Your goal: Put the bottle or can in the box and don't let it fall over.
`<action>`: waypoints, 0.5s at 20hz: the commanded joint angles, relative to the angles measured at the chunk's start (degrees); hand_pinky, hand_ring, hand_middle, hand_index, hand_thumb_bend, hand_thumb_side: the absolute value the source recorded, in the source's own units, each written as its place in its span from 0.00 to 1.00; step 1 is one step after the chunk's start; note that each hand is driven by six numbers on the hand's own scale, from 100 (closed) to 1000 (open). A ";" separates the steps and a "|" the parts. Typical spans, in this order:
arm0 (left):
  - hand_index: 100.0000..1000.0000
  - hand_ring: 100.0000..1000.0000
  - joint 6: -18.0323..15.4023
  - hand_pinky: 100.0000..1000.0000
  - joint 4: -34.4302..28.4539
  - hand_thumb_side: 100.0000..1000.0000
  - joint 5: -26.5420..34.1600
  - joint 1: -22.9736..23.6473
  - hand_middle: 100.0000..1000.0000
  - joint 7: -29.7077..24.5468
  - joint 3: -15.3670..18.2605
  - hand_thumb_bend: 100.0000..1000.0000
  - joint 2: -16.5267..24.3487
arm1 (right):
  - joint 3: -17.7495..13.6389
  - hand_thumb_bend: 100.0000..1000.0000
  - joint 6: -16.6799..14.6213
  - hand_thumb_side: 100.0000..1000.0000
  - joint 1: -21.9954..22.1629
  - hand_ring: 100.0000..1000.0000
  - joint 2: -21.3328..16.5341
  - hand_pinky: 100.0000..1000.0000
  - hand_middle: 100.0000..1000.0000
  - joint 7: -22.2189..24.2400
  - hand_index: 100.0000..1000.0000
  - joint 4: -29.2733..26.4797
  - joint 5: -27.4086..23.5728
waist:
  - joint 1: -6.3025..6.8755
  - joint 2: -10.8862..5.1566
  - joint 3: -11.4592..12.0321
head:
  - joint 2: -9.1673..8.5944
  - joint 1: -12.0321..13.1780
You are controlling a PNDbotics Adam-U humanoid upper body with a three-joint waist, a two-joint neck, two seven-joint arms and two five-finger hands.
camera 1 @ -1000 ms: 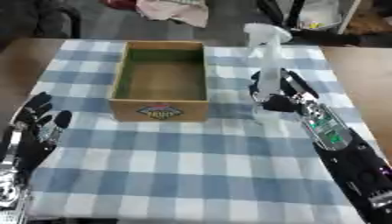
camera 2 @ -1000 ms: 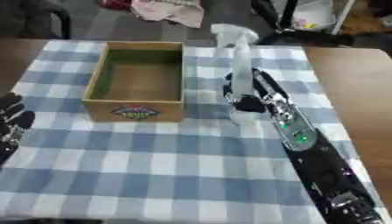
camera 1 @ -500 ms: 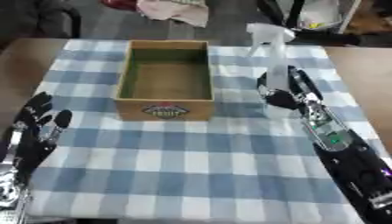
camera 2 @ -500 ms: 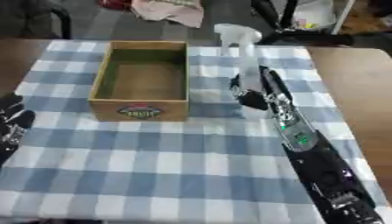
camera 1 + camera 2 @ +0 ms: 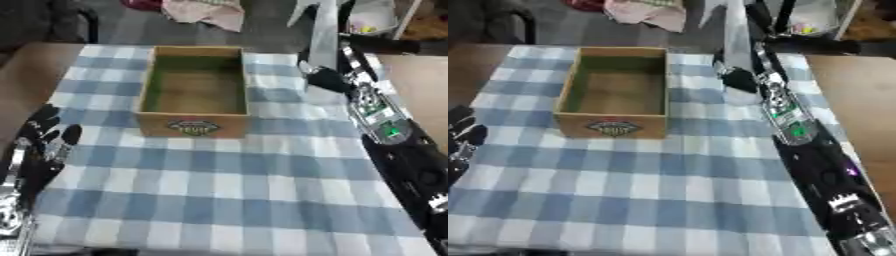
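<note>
A clear spray bottle (image 5: 325,35) stands upright in my right hand (image 5: 326,79), whose fingers are curled round its lower part. The bottle's head runs off the top edge of the view. Bottle and hand hang just right of the open wooden box (image 5: 192,125), near its far right corner. The box sits on the blue checked cloth, and nothing shows on its brown floor. My left hand (image 5: 44,146) rests open at the lower left with its fingers up, holding nothing.
The checked cloth (image 5: 219,190) covers the table, with bare wood (image 5: 423,85) showing at the right edge and far left. A pink cloth (image 5: 210,11) lies on the floor beyond the table, and a white object (image 5: 372,17) stands at the far right.
My right hand has risen with the spray bottle, which has come up off the cloth beside the box. The left hand has stayed where it was.
</note>
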 commanded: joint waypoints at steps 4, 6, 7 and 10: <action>0.95 0.94 -0.40 0.93 -1.57 0.60 0.72 -1.97 0.88 -1.24 -1.10 0.56 0.08 | -1.41 0.00 0.71 0.00 -7.52 0.49 0.71 0.87 0.15 -1.13 0.31 1.74 -1.06 | 0.24 0.13 3.37 | -1.62 -3.11; 0.95 0.94 -0.47 0.93 -1.66 0.60 0.75 -2.43 0.88 -1.57 -1.41 0.56 -0.01 | -1.37 0.00 0.59 0.00 -9.29 0.49 2.06 0.87 0.15 -1.07 0.32 2.72 -0.37 | 0.20 0.44 4.74 | -2.05 -4.04; 0.95 0.94 -0.49 0.93 -1.70 0.60 0.80 -2.63 0.88 -1.71 -1.55 0.56 -0.07 | -1.29 0.00 0.47 0.00 -9.93 0.49 2.68 0.87 0.15 -0.98 0.32 3.14 0.27 | 0.18 0.57 5.28 | -2.22 -4.38; 0.95 0.94 -0.55 0.93 -1.78 0.60 0.92 -3.07 0.88 -2.06 -1.84 0.56 -0.25 | -0.77 0.00 0.00 0.00 -10.85 0.49 5.22 0.87 0.16 -0.37 0.35 4.49 2.24 | 0.15 1.02 6.77 | -2.71 -5.08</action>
